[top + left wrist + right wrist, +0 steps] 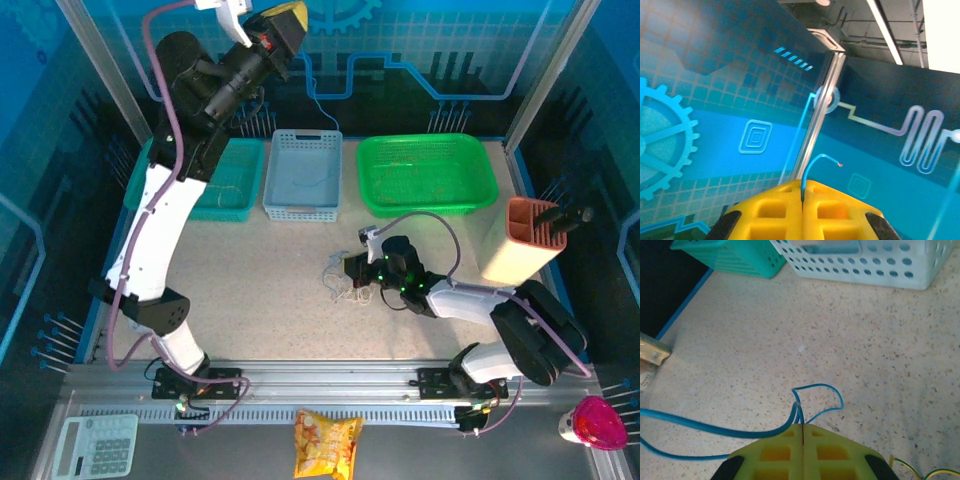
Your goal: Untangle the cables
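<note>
Inside teal basket [226,213], thin tan cable [230,190]

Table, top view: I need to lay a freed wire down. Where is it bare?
Bare: the wide patch of table between the light blue basket, the left arm and the cable clump. Crowded: around the right claw at that clump.

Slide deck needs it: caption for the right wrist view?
Right hand shut on a blue cable over the speckled table.
</note>
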